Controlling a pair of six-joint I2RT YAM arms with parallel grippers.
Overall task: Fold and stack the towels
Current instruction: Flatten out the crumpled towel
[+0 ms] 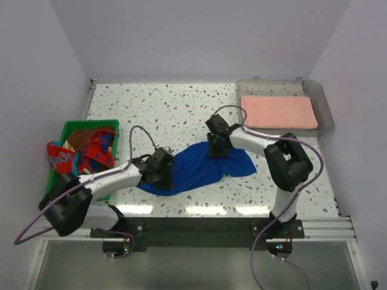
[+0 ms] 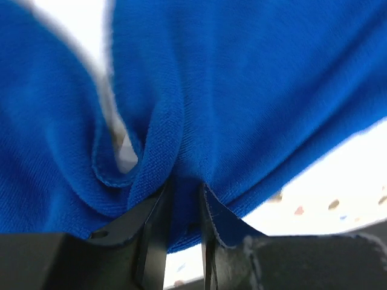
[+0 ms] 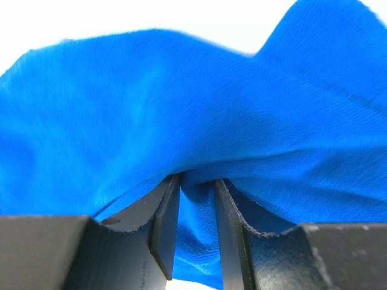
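Observation:
A plain royal blue towel (image 1: pixel 202 166) lies crumpled in the middle of the speckled table. My left gripper (image 1: pixel 162 171) is shut on its left end; in the left wrist view blue cloth (image 2: pixel 254 103) is bunched between the two black fingers (image 2: pixel 154 232). At the towel's far edge my right gripper (image 1: pixel 216 151) is shut on a fold, and the right wrist view shows blue cloth (image 3: pixel 181 115) pinched between its fingers (image 3: pixel 166 226). A folded salmon pink towel (image 1: pixel 278 112) lies in the clear tray (image 1: pixel 323 103). More towels, red-patterned blue (image 1: pixel 100 148) and brown, are heaped in the green basket (image 1: pixel 71 128).
The green basket stands at the table's left edge, close to my left arm. The clear tray sits at the back right corner. White walls enclose the table on three sides.

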